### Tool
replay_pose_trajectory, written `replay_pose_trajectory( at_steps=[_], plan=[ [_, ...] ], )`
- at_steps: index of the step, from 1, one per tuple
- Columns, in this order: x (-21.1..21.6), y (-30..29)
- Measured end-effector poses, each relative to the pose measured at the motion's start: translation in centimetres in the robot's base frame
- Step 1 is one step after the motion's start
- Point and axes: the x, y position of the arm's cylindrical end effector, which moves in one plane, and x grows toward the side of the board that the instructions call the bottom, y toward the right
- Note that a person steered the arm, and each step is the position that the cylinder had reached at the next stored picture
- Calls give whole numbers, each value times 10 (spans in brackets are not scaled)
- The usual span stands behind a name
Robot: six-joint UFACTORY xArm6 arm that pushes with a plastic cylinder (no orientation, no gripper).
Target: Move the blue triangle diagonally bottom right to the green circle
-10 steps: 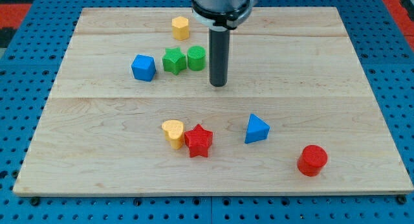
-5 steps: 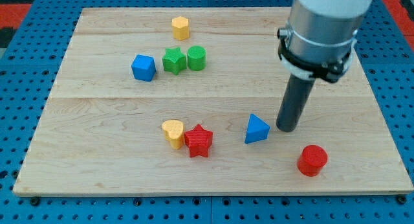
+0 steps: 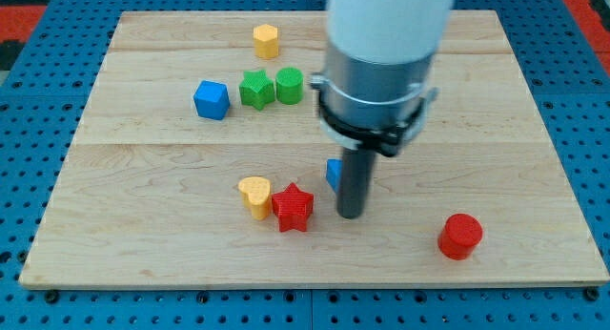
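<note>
The blue triangle [image 3: 333, 173] is mostly hidden behind my rod; only a blue sliver shows at the rod's left, near the board's middle. My tip [image 3: 351, 215] rests on the board just below and right of that sliver, touching or nearly touching it. The green circle [image 3: 289, 85] sits near the view's top, well up and left of the tip, with a green star [image 3: 255, 88] touching its left side.
A blue cube [image 3: 211, 99] lies left of the green star. A yellow block [image 3: 266, 40] sits near the top edge. A yellow heart [image 3: 254, 195] and a red star [image 3: 293, 207] lie left of my tip. A red cylinder [image 3: 460, 236] lies at lower right.
My rod went from beside the green circle to the triangle's right, then swung down and left. The blue triangle has shifted left and up and is now mostly hidden.
</note>
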Motion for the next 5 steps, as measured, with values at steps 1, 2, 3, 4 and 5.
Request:
replay_pose_trajectory(
  at_steps=[1,2,3,4,5],
  plan=[
    [-47,-34],
    [-51,-20],
    [-50,-1],
    [-80,10],
    [-65,35]
  ],
)
